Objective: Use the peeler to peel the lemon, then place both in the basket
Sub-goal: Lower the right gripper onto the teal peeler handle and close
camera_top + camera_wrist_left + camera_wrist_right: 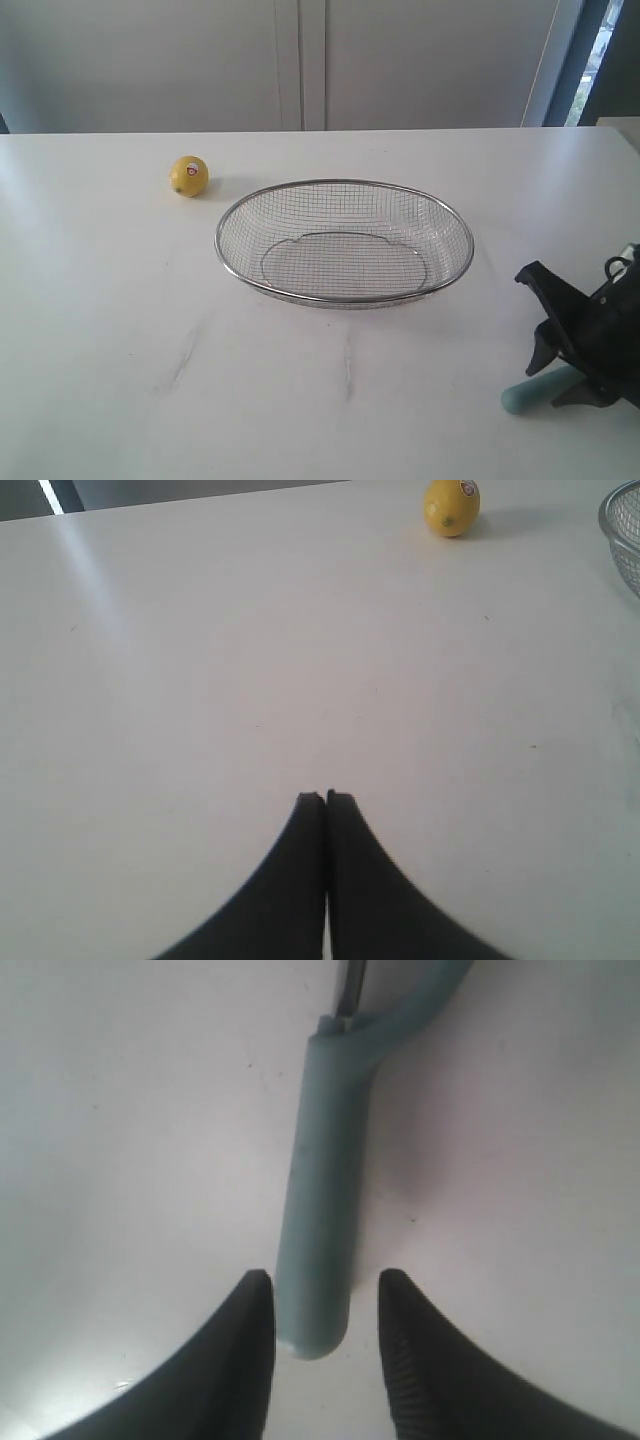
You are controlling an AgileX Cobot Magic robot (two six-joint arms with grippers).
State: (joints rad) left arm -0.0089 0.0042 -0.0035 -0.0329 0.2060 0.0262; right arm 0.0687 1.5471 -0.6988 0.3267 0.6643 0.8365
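Both hands: left hand point(326, 798) pressed together, right hand point(325, 1275) spread astride peeler point(325, 1160) handle.
Risk: end-only grip, peeler could swivel.

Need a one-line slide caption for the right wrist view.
Open right claw straddles the handle end of the teal peeler lying on the white table.

yellow lemon point(189, 176) sits left of the wire basket point(344, 297); teal peeler point(322, 1210) lies flat near-right
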